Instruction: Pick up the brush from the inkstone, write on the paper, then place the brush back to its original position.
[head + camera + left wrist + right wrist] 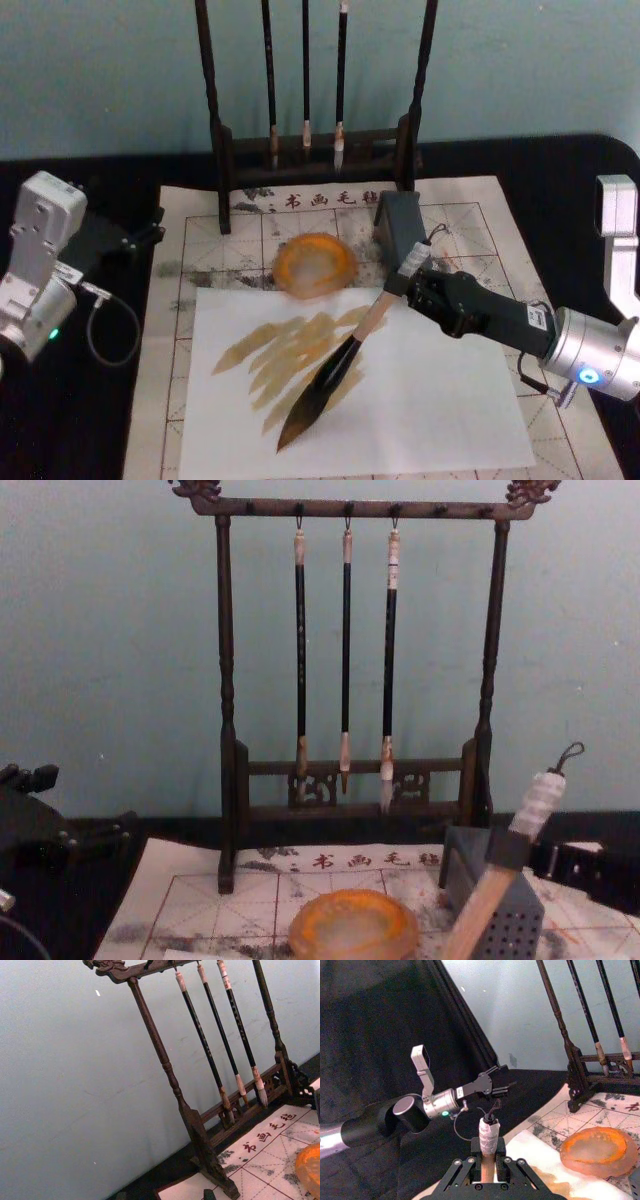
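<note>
A teal wall backs a black-draped table. In the head view, a large off-white gridded paper with printed characters and grey smudges lies on the table, and a plain white sheet streaked with tan strokes lies over it. The round orange-brown inkstone sits on the paper at the sheet's far edge. A grey perforated block stands just to its right.

The right gripper is clamped on the tan handle of the large black-tipped brush, which slants with its tip over the sheet. The left gripper rests idle at the table's left, fully open.

The left wrist view shows a dark wooden rack with three thin brushes hanging from it.

In the right wrist view, the brush's white-wrapped end rises from between the closed jaws, with the inkstone near.

In the chest view, that end tilts up in front of the block.
</note>
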Available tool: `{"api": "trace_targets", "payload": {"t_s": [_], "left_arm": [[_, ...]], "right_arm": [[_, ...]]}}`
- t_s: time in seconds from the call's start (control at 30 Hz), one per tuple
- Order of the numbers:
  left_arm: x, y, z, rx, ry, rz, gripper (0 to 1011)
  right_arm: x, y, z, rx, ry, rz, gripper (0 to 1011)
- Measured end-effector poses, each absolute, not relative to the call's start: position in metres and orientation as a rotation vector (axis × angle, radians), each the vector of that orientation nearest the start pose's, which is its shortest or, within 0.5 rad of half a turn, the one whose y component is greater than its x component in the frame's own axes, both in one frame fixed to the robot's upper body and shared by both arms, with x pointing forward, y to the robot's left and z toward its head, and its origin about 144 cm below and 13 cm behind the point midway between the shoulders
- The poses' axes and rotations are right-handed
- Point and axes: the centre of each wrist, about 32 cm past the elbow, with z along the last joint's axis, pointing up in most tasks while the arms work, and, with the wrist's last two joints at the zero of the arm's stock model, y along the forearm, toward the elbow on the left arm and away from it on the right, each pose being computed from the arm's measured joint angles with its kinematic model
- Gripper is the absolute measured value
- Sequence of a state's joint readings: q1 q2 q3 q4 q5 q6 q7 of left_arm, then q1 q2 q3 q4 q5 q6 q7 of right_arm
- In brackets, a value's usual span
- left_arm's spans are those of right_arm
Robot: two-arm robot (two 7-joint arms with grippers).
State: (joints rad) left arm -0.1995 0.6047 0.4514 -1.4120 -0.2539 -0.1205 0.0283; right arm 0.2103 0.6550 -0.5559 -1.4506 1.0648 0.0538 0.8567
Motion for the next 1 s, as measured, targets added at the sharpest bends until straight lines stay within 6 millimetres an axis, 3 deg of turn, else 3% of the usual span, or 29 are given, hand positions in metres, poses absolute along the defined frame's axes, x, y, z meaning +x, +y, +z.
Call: {"api": "trace_targets", "payload": {"t_s": [1.0], "left_arm": [[0.4886,0.3097,1.1398,0.304,-0.285,1.248,1001]], "right_arm": [[0.4824,-0.2987,1.1297,0.168,0.458,-0.415,175]]}}
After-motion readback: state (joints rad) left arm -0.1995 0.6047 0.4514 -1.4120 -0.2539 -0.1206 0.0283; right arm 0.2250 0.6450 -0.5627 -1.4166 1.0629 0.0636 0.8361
